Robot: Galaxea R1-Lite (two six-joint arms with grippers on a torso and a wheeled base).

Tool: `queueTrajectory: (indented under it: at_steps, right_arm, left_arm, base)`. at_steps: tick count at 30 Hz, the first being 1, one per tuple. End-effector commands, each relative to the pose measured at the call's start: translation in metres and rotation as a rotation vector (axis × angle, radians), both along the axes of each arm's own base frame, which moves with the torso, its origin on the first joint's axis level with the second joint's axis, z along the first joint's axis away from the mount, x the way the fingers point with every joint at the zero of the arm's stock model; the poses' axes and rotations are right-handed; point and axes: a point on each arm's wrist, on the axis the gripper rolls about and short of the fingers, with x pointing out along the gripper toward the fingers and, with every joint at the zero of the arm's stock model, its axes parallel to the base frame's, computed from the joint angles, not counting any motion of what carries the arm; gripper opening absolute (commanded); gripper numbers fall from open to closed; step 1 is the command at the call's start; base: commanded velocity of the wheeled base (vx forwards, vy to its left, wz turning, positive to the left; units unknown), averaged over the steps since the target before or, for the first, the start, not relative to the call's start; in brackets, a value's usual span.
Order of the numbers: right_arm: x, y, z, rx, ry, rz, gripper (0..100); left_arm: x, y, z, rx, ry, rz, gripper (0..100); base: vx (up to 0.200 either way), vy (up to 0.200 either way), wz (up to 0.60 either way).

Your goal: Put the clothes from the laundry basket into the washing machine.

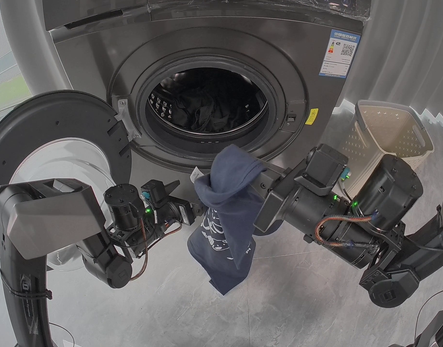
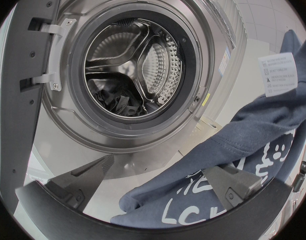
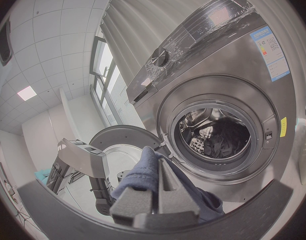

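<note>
As R end effector (image 3: 156, 175) grips 1 navy top (image 1: 228, 208), 1 basket (image 1: 375, 143) nearby.

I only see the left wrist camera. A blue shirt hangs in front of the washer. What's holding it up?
Observer: The right gripper is shut on the blue shirt, in front of the washing machine, just below its open mouth.
Operator: Where's the laundry basket?
Observer: The laundry basket stands at the machine's right side, by its front corner.
Operator: Does the washer have a knob?
Observer: Yes, a round dial sits in the middle of the top panel.
</note>
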Motion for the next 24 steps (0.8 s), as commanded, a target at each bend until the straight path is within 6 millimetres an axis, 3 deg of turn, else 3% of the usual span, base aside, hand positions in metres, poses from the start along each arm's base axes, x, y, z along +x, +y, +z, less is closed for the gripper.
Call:
queueTrajectory:
  at_steps: [1, 11, 19, 20, 24]
  right_arm:
    - [0.000, 0.001, -0.001, -0.001, 0.002, 0.003, 0]
    - [0.000, 0.001, -0.001, 0.000, 0.004, -0.005, 0]
    - [-0.001, 0.000, -0.002, -0.003, 0.008, -0.006, 0]
    - [-0.002, -0.001, -0.003, -0.006, 0.011, -0.006, 0]
    - [-0.002, -0.001, -0.003, -0.007, 0.012, -0.006, 0]
  left_arm:
    - [-0.001, -0.008, -0.008, 0.010, 0.013, -0.024, 100]
    - [-0.003, -0.014, -0.020, 0.041, 0.030, -0.048, 100]
    - [0.019, -0.019, -0.022, 0.017, -0.021, -0.027, 100]
    - [0.020, -0.020, -0.022, 0.016, -0.024, -0.029, 0]
    - [0.020, -0.022, -0.022, 0.015, -0.026, -0.036, 0]
  base:
    - [0.000, 0.000, 0.00]
    - [0.000, 0.000, 0.00]
    - [0.000, 0.000, 0.00]
    - [0.000, 0.000, 0.00]
    - [0.000, 0.000, 0.00]
